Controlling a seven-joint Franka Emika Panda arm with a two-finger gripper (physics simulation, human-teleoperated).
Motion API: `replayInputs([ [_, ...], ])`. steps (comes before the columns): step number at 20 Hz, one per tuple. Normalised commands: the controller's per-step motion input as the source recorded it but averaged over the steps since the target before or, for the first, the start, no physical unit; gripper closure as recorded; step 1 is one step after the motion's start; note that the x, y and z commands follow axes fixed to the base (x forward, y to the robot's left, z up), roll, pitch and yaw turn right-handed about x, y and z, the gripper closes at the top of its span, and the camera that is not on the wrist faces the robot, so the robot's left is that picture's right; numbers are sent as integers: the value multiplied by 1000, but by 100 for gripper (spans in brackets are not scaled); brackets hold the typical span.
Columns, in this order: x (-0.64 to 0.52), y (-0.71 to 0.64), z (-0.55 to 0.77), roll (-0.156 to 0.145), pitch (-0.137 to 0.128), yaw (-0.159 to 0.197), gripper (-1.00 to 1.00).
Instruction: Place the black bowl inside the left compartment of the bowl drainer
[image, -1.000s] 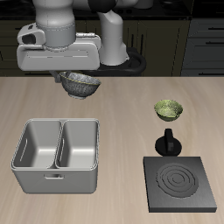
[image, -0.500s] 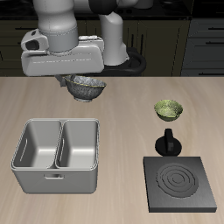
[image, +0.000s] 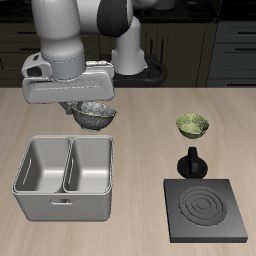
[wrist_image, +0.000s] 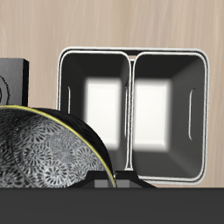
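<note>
Table (image: 140, 120): pale wood-grain top, evenly lit. Behind it, dark cabinetry (image: 225, 50): black drawer and door fronts with slim black bar handles, set beneath a dark counter edge along the back.

Arm (image: 70, 30): thick cylindrical links, light grey-white shells, black joint sections between segments. Wrist end: wide flat pale grey housing (image: 70, 85), rounded corners, small dark mark near one end. Fingers not clearly visible.
</note>
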Motion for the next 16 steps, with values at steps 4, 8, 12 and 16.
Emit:
replayInputs([
  [4,24,10,-245,9,19,-13,100],
  [8,34,28,-243,4,34,-3,100],
  [12,34,-1,-269,7,33,-23,100],
  [16,-20,49,-127,7,14,-15,100],
])
